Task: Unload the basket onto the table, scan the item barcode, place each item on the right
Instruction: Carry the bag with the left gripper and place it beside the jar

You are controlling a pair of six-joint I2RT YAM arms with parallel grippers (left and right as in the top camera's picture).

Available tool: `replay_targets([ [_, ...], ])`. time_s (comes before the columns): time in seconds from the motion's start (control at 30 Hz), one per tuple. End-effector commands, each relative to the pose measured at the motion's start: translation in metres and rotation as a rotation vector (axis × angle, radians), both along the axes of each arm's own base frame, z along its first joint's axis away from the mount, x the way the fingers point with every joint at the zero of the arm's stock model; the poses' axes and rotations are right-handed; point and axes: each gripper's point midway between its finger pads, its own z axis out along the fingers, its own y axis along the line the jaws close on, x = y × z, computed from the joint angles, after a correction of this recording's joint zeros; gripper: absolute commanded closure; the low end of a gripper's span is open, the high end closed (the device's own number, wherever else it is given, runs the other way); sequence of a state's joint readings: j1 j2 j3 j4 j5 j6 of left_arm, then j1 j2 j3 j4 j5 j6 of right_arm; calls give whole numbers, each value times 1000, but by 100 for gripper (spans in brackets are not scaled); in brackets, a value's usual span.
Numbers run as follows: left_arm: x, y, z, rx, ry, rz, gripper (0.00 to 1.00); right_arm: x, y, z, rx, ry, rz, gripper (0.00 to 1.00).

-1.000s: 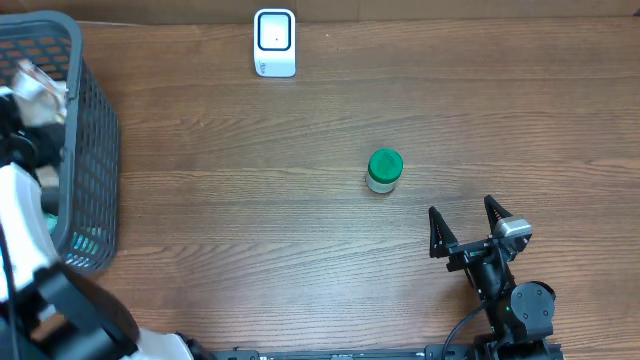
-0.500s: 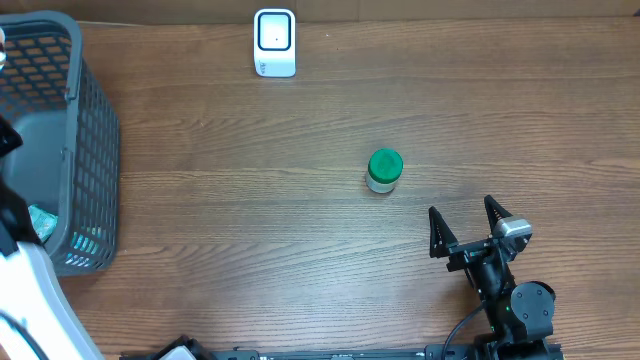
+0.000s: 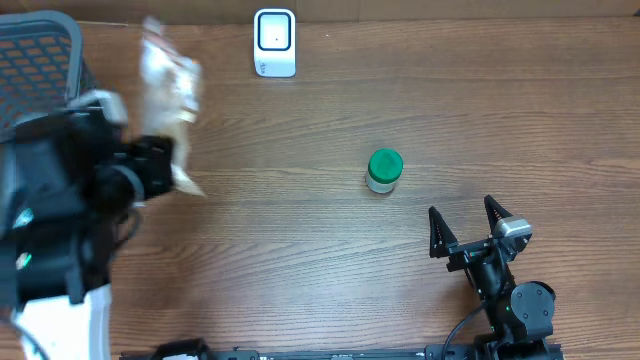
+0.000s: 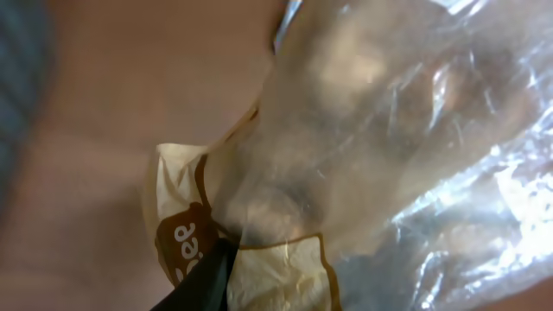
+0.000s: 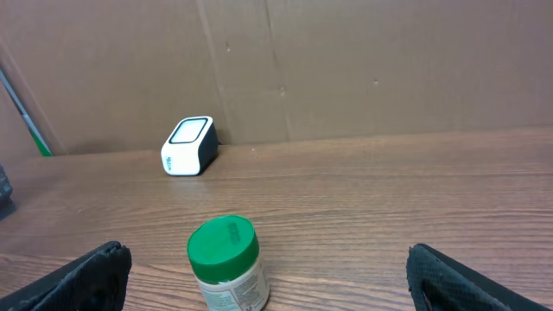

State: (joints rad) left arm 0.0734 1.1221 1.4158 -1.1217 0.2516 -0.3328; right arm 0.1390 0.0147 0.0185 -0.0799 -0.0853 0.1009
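Wood-grain table [image 3: 300,260], cardboard wall [image 5: 346,60] behind. Held item: clear plastic bag [image 3: 168,85] with tan-and-brown label, pinched tight in the left gripper [image 3: 160,162], up above the table just beside the mesh basket [image 3: 40,30]; contents blurred, possibly a snack. White scanner [image 3: 274,42] at far edge, apart from the bag. Green-lidded jar [image 3: 384,170] mid-table, upright, ahead of the right gripper [image 3: 462,212], its fingers spread wide, holding nothing.

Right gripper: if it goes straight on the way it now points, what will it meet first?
Probably the cardboard wall, passing above the green-lidded jar: in the right wrist view the jar stands low between the open fingers of the right gripper, left of middle. Depth is unclear.
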Motion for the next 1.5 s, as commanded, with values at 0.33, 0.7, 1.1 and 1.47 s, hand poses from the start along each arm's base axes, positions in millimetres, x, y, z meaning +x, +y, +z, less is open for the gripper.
replay_targets([
  [0.33, 6, -79, -120, 180, 420, -185, 96, 0, -1, -2, 1, -5, -5, 0],
  [0.7, 14, -82, -190, 235, 648, 62, 96, 0, -1, -2, 1, -5, -5, 0],
  [1.1, 28, -121, -237, 320, 638, 35, 95, 0, -1, -2, 1, -5, -5, 0],
  [1.47, 29, -146, -238, 217, 639, -31, 0, 0, -1, -1, 1, -6, -5, 0],
])
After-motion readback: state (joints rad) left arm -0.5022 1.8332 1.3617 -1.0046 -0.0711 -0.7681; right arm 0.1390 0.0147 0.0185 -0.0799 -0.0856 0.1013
